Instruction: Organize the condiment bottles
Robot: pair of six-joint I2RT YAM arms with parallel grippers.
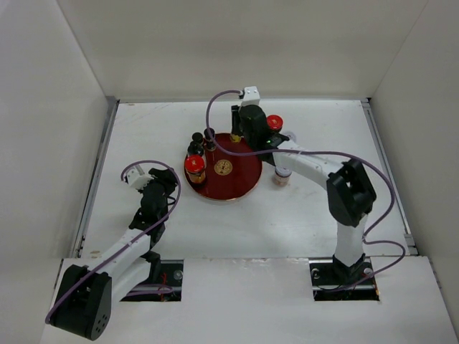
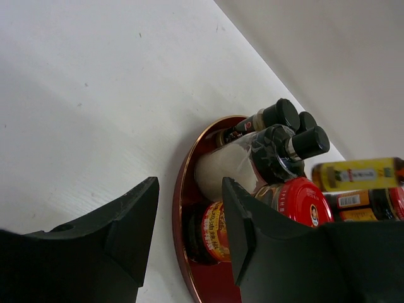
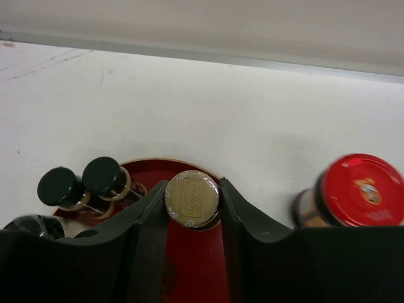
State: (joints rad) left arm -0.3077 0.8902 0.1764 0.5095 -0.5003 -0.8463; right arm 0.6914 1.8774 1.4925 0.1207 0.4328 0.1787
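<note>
Right jaws are clamped on the gold-capped bottle (image 3: 192, 198), upright at the tray's (image 3: 189, 271) far rim, cap dead center between them. Left jaws sit parted and empty off the tray's left side, farther away.

Tabletop (image 1: 287, 215): white, matte, faintly scuffed; it spreads under and ahead of the jaws of the left gripper (image 2: 189, 189) and beyond the jaws of the right gripper (image 3: 192, 189).
Back wall (image 1: 237, 43): plain off-white panel, straight ahead of the right jaws.
Metal strip (image 3: 265, 63): grey, along the foot of that wall, ahead of the right jaws.
Left wall (image 1: 43, 129): bare white panel, well out to the left of the left jaws.
Right wall (image 1: 423, 107): bare white panel, well out to the right of the right jaws.
Near ledge (image 1: 244, 301): white board behind both pairs of jaws.
Light: even and diffuse, with soft shadows on the tabletop.
</note>
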